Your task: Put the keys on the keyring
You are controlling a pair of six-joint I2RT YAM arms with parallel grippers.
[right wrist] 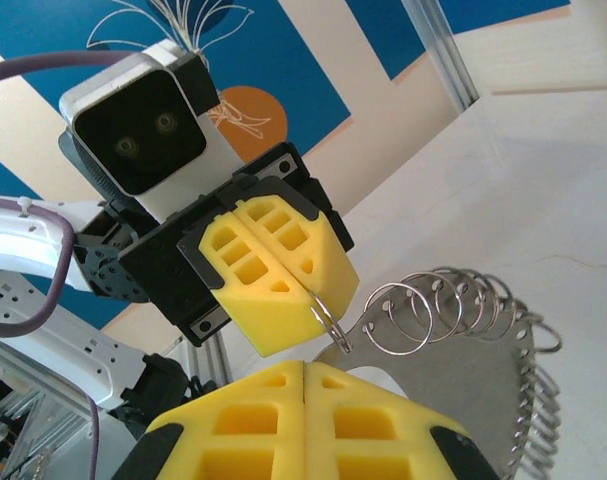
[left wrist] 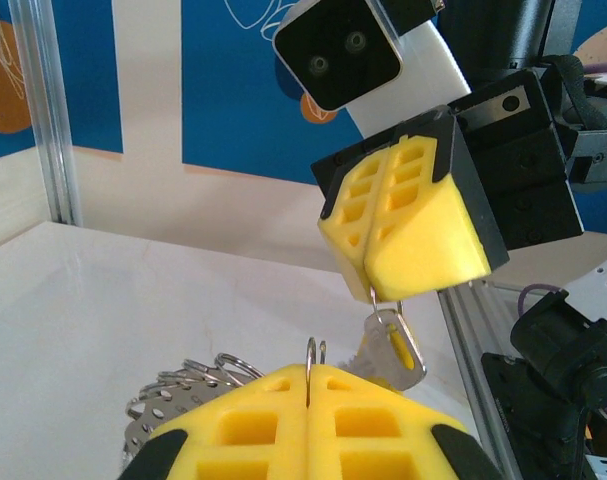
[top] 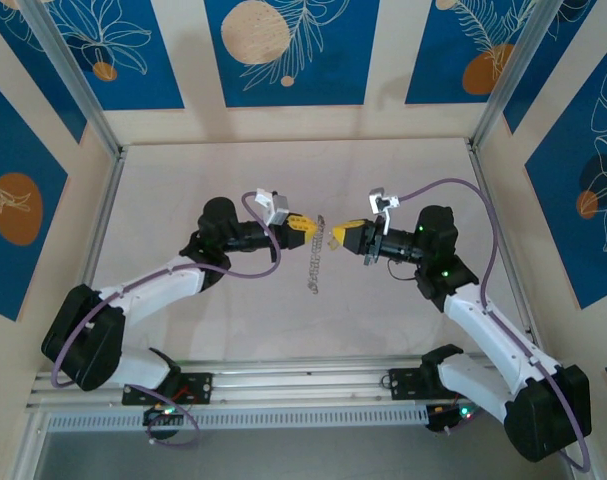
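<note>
My left gripper (top: 308,225) and right gripper (top: 335,236) meet tip to tip above the table's middle. The keyring (top: 316,262), a grey perforated metal plate carrying several wire rings, hangs between them. In the left wrist view my left gripper (left wrist: 308,378) is shut on one thin wire ring (left wrist: 310,352) of it, and the plate (left wrist: 168,400) trails off to the left. Opposite, my right gripper (left wrist: 371,290) is shut on the thin wire ring of a small silvery key (left wrist: 377,350), which dangles below its fingertips. In the right wrist view my right gripper (right wrist: 303,368) is shut and hides the key; the left gripper (right wrist: 315,297) pinches the ring (right wrist: 329,322) beside the plate (right wrist: 473,390).
The pale table (top: 183,200) is walled by aluminium posts (top: 71,75) and blue patterned panels. A metal rail (top: 303,385) runs along the near edge by the arm bases. Purple cables (top: 483,220) loop off both wrists.
</note>
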